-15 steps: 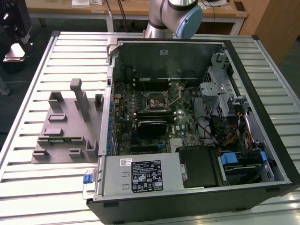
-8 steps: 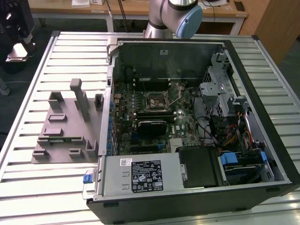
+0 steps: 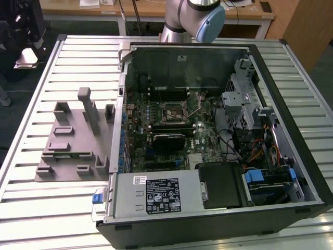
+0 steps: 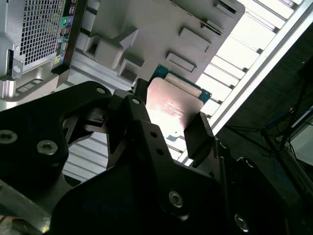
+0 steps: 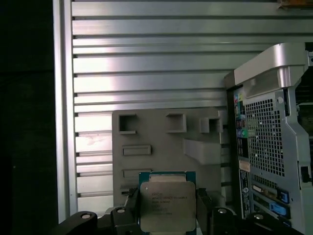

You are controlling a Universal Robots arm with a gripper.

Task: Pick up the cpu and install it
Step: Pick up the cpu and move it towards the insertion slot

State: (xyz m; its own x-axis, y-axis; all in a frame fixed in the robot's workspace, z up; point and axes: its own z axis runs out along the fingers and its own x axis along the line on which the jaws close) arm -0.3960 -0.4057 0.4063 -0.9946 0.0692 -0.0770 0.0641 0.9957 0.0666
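Gripping the cpu (image 5: 167,205) by two opposite edges, the gripper (image 5: 167,215) is carrying it with its dark fingers (image 5: 203,208) pressing in on either side. That is probably to leave the shiny metal top and the underside untouched. In both wrist views the chip is sitting squarely between the fingertips. Its silver lid is facing the first wrist camera, and the green board rim is showing just past the lid's edge.

The grey slotted tray (image 5: 161,142) is lying behind the chip in both wrist views. The chip is looking lifted clear of the tray's pockets rather than resting in one, though I cannot tell how far off it is. The tray's raised pockets are presumably shaped to hold parts steady for an edge-on grasp like this one.

Just beside the tray, the open computer case (image 3: 218,135) is lying on its side on the slatted table (image 3: 31,182). The board is facing up, and the socket (image 3: 173,112) on it is sitting exposed. That is likely so the chip can be lowered straight in from above. The arm (image 3: 195,18) is standing beyond the case's far wall, well apart from the tray.
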